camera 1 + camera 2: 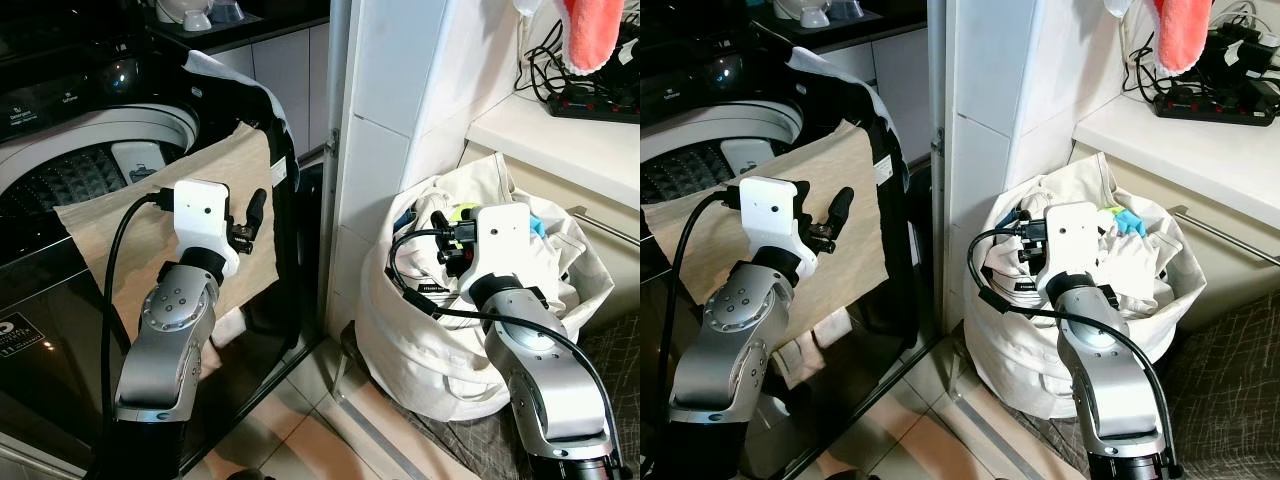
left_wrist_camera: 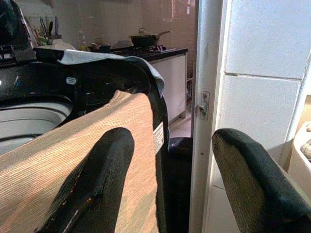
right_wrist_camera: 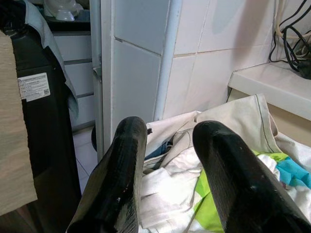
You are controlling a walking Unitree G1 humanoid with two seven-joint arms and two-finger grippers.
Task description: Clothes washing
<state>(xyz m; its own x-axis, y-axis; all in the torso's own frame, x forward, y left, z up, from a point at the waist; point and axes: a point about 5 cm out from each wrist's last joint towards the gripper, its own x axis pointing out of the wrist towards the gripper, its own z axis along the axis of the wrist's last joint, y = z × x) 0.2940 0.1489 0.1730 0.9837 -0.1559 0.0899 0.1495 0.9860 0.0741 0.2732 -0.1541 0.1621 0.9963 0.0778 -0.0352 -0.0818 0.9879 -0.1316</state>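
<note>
White-tiled corner: beige cloth [image 1: 180, 205] draped over washing machine [image 1: 90, 150] rim; its label unreadable. Left gripper [image 2: 170, 184] wide open, empty. Right gripper [image 3: 170, 170] parted, empty, above laundry bag [image 1: 400, 330].

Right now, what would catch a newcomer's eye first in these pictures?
Probably the white laundry bag, stuffed with clothes, on the floor by the tiled wall, with the right gripper open just above it. To its left, a beige cloth drapes over the open washing machine's rim, near the open left gripper.
</note>
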